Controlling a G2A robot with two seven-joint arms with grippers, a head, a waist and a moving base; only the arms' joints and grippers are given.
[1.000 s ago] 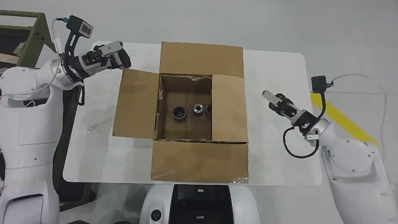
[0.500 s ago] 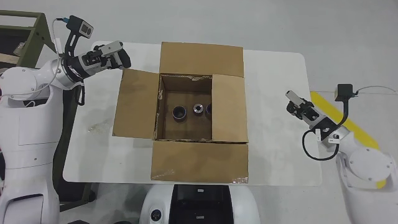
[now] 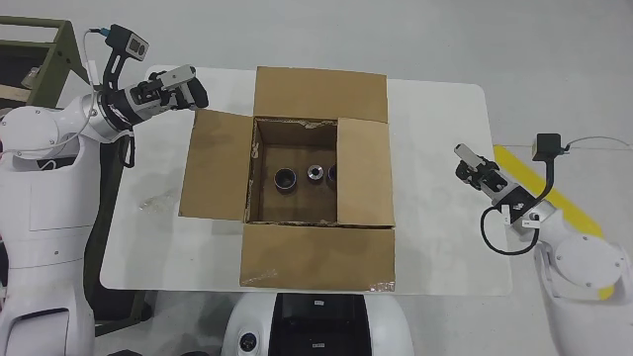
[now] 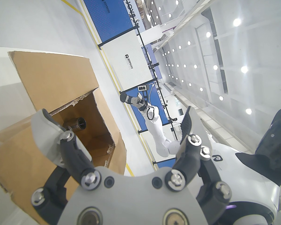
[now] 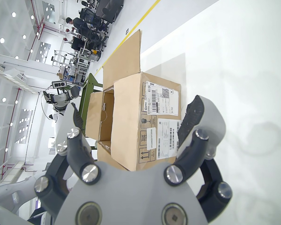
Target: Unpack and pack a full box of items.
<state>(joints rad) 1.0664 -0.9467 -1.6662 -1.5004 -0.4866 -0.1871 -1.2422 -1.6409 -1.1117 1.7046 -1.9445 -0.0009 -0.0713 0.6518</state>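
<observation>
Box: we note the cardboard box (image 3: 319, 92) mid-table (image 3: 435, 119), flaps spread, with metal cylinders (image 3: 286, 178) on its floor.
Left gripper (image 3: 188, 89): at the box's 10 o'clock, fingers apart, empty.
Right gripper (image 3: 463, 160): at its 3 o'clock, well apart, fingers apart, empty.

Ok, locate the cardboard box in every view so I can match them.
Top view: cardboard box at table centre, flaps open.
Left wrist view: cardboard box close behind the left fingers, opening visible.
Right wrist view: cardboard box beyond the right fingers, labelled side facing.
Shared landmark: white table beneath it.
</observation>
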